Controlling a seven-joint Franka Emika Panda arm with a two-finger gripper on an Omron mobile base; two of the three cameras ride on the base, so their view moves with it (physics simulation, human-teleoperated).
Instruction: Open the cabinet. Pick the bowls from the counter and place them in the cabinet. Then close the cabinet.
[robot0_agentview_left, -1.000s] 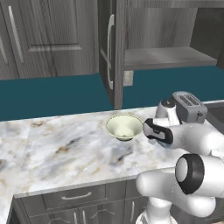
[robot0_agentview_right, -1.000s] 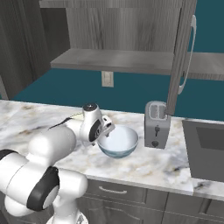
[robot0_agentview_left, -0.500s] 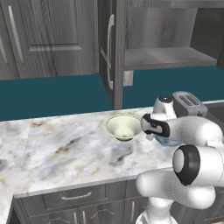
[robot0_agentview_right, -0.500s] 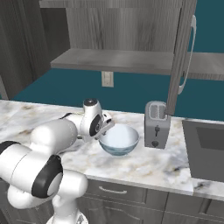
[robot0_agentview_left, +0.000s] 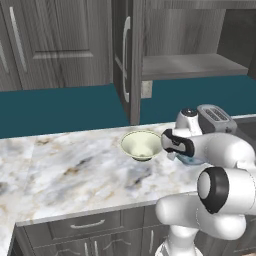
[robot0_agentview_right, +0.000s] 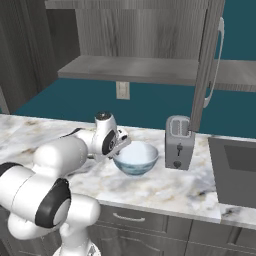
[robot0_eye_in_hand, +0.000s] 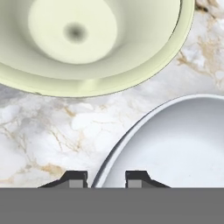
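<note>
The cabinet (robot0_agentview_left: 175, 65) already stands open, its shelf bare, so the step in hand looks to be the picking of the first bowl. The two bowls sit close together on the counter (robot0_agentview_left: 60, 165), near the toaster (robot0_agentview_right: 178, 142): the cream-green bowl (robot0_agentview_left: 142, 145) lies to the left, and the white bowl with the blue outside (robot0_agentview_right: 135, 158) lies just beside it, between it and the toaster. In the hand view the jaws (robot0_eye_in_hand: 106, 178) stand narrow, one tip on each side of the near rim of the white bowl (robot0_eye_in_hand: 175, 144), and they appear to be closing on that rim; whether they already press it firmly one cannot tell from the pictures. To do this step well, the robot should make sure that the rim is truly between the two tips and deep enough, because a thin curved wall can slip out when it is held only at the edge. The lift should go straight up at first, so that the bowl does not knock the cream-green bowl (robot0_eye_in_hand: 87, 43), which lies very near. After that the arm must carry the bowl upward to the shelf and keep clear of the open door (robot0_agentview_left: 127, 60) and its long handle. A bowl held by one side may tilt, so a slow and steady motion seems wise.
</note>
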